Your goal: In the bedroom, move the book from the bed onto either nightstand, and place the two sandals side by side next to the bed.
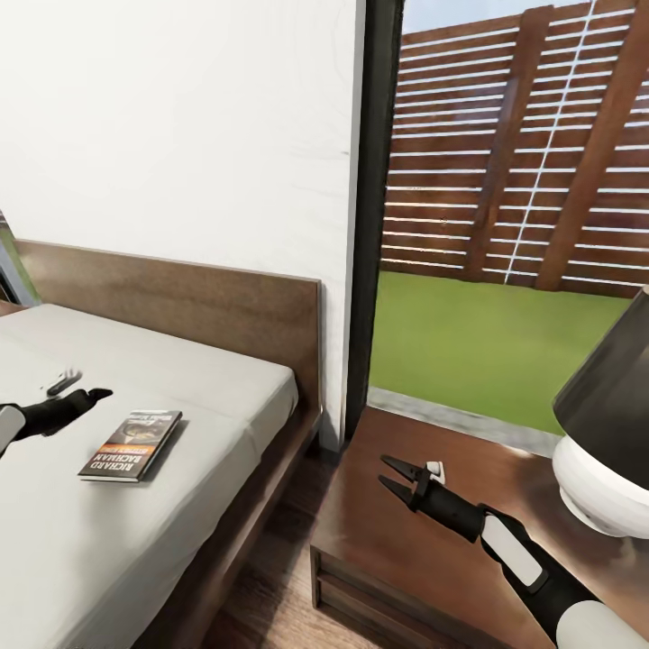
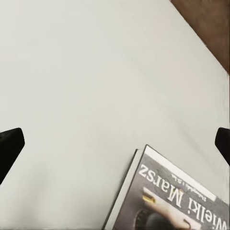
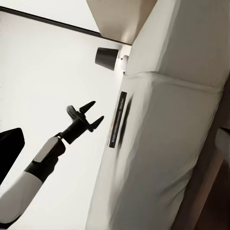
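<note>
The book [image 1: 131, 444] lies flat on the light-grey mattress of the bed [image 1: 207, 388], its dark cover with the orange band facing up. My left gripper [image 1: 79, 388] hovers open just to the left of it, above the mattress. Between its spread fingertips [image 2: 9, 148] the left wrist view looks down on the sheet, with the book [image 2: 167, 201] off to one side. My right gripper [image 1: 389, 476] stands open and empty over the dark-brown nightstand [image 1: 388, 550]. The right wrist view looks across at the left gripper [image 3: 91, 115] and the book [image 3: 117, 120] edge-on. The sandals are out of view.
A dark-shaded lamp with a white base [image 1: 604, 433] stands on the nightstand's right side, with a small white object [image 1: 435, 469] near my right gripper. The wooden headboard [image 1: 180, 297] backs the bed against the white wall. A black-framed window [image 1: 374, 225] shows lawn and a slatted fence.
</note>
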